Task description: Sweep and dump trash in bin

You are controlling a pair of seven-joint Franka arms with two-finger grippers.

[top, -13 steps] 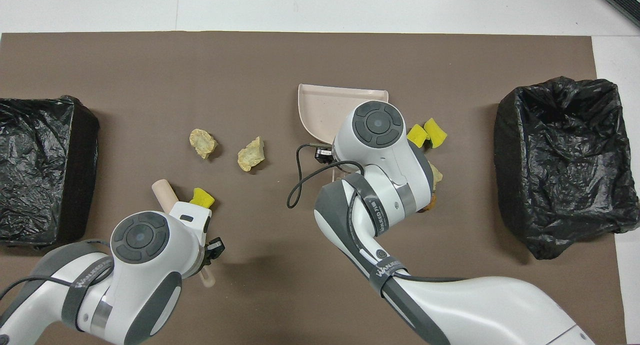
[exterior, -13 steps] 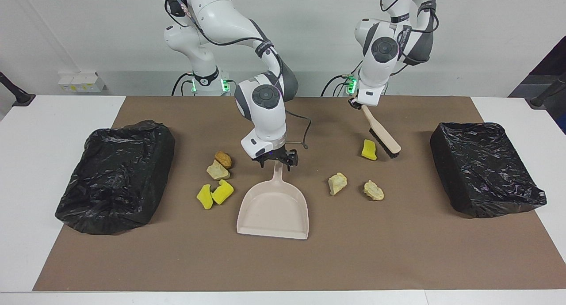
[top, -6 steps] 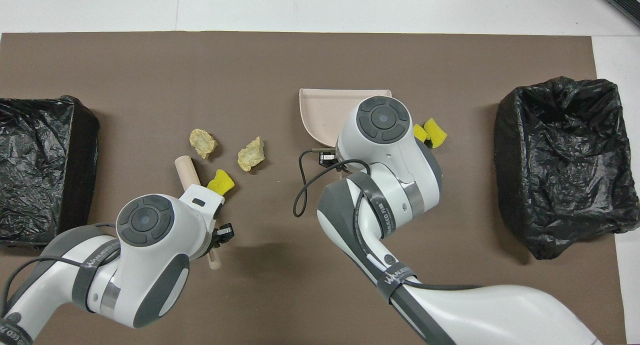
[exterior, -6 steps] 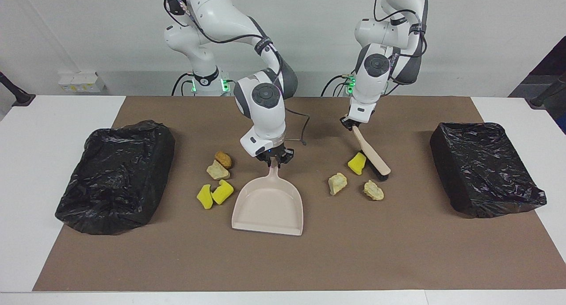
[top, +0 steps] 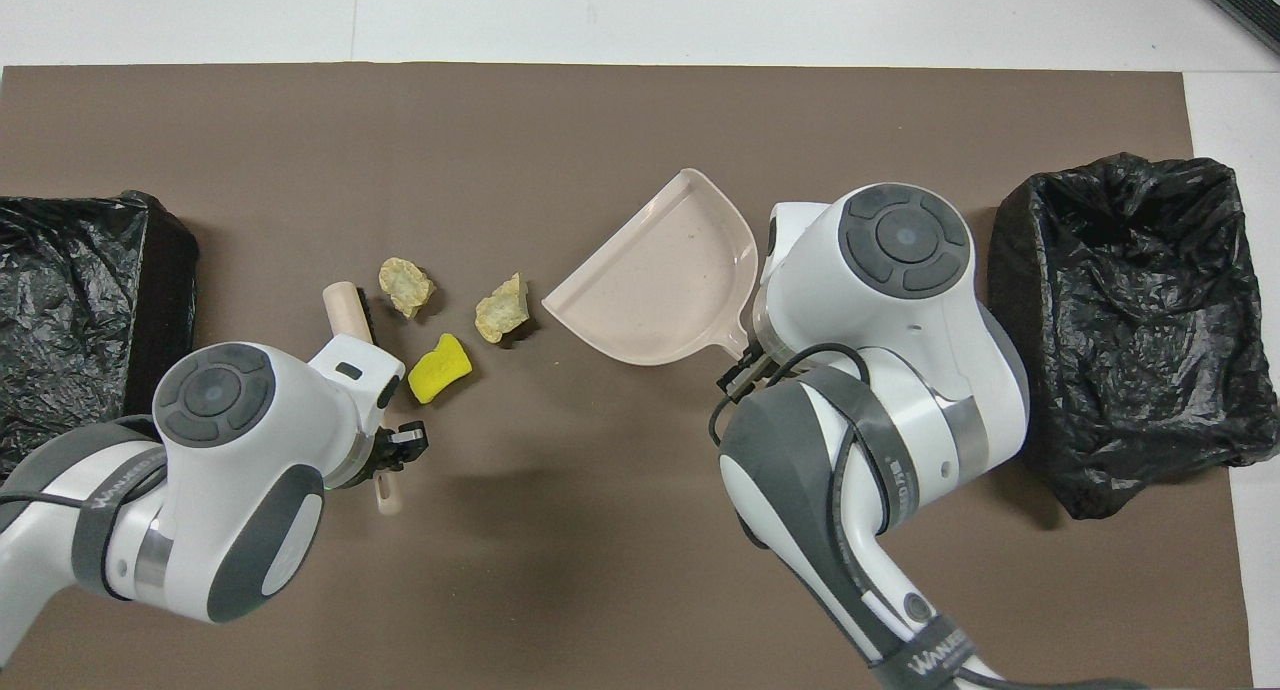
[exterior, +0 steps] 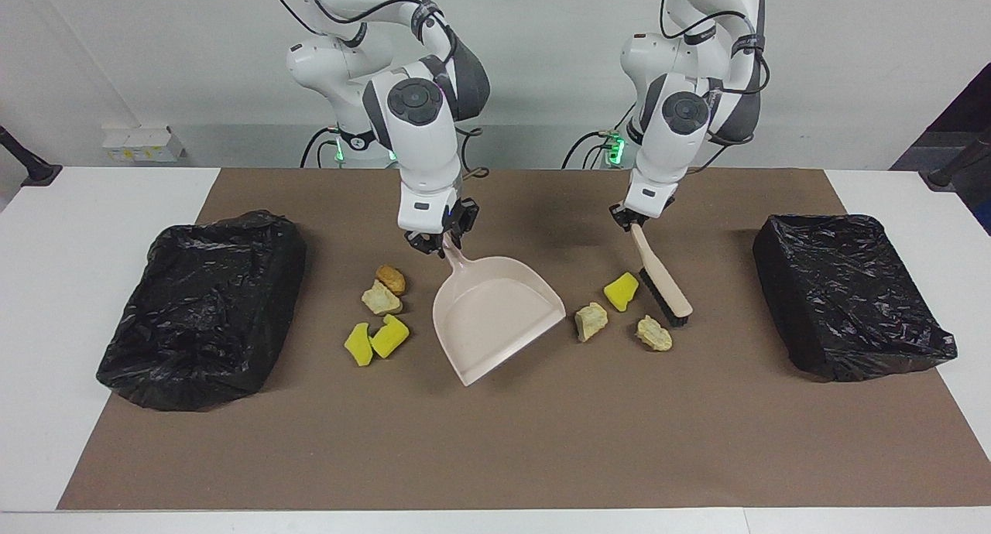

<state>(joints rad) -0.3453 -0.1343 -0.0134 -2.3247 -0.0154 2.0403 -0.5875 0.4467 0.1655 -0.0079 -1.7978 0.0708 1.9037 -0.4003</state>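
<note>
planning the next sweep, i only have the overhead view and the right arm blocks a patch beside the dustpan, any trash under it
Observer: Yes, four chunks lie there, toward the right arm's end of the table from the dustpan.
Operator: is the dustpan actually held
Observer: Yes, the right end effector is shut on its handle.
Operator: and the brush
Observer: The left end effector holds the brush, bristles down on the mat beside a yellow chunk.

Bright, even light came from above, and both views were sharp. Soft shadows lay on the brown mat (exterior: 542,441) under the arms. The black bin liners (exterior: 201,309) caught small glints of glare. No blur showed anywhere.
</note>
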